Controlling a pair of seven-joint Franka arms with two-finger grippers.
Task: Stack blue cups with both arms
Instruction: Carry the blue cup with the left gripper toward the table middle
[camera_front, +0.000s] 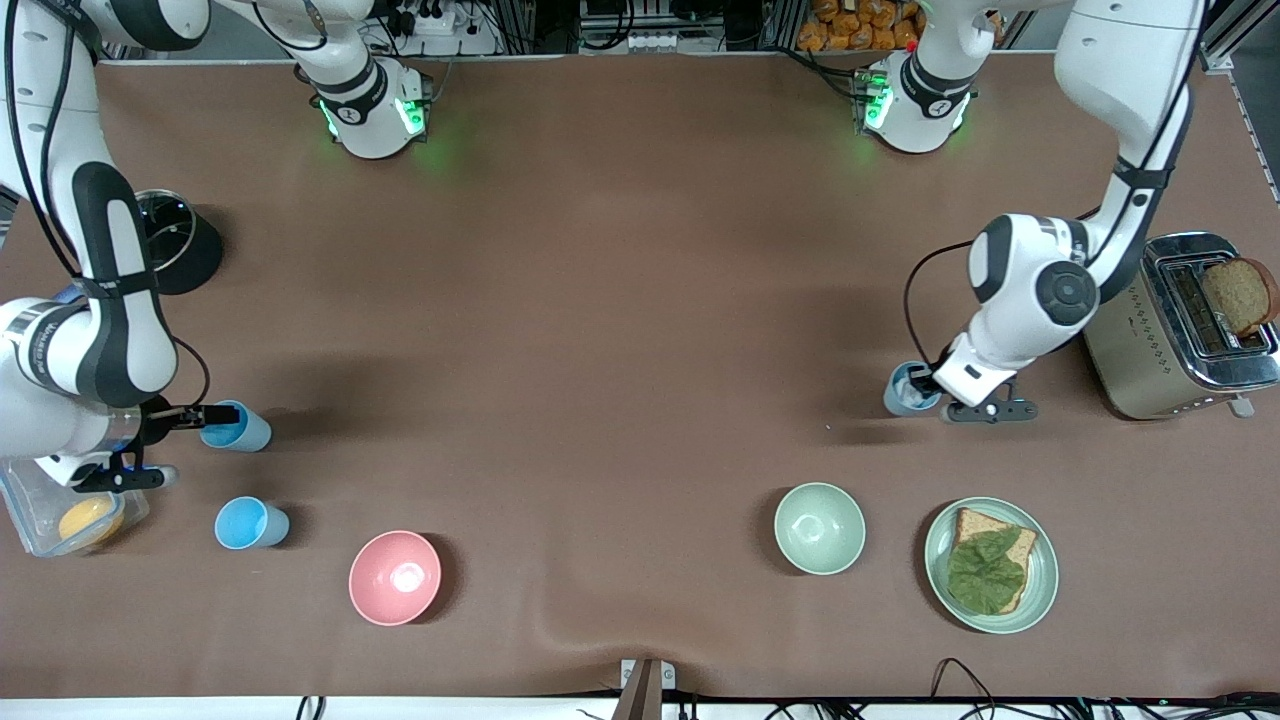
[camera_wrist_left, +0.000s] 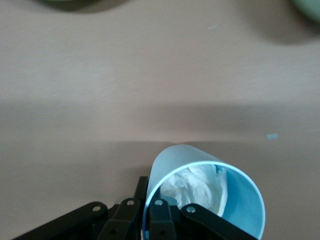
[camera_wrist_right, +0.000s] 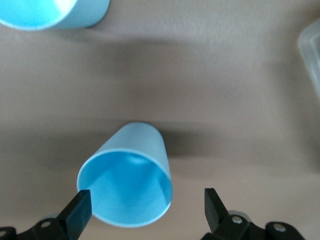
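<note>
A grey-blue cup (camera_front: 910, 390) with crumpled white paper inside stands near the toaster at the left arm's end of the table. My left gripper (camera_front: 928, 383) is shut on its rim, one finger inside and one outside; the left wrist view shows the cup (camera_wrist_left: 220, 195) and the gripper (camera_wrist_left: 151, 196). Two sky-blue cups stand at the right arm's end of the table: one (camera_front: 235, 426) and one (camera_front: 250, 523) nearer the front camera. My right gripper (camera_front: 168, 446) is open over the first cup (camera_wrist_right: 127, 180), whose rim lies between the spread fingers (camera_wrist_right: 80, 209). The second cup (camera_wrist_right: 50, 12) is at the edge of the right wrist view.
A pink bowl (camera_front: 395, 577) and a pale green bowl (camera_front: 819, 528) sit near the front edge. A plate (camera_front: 1042, 585) holds bread and lettuce. There is a toaster (camera_front: 1150, 350) with bread, a clear container (camera_front: 30, 520) and a dark pot (camera_front: 180, 245).
</note>
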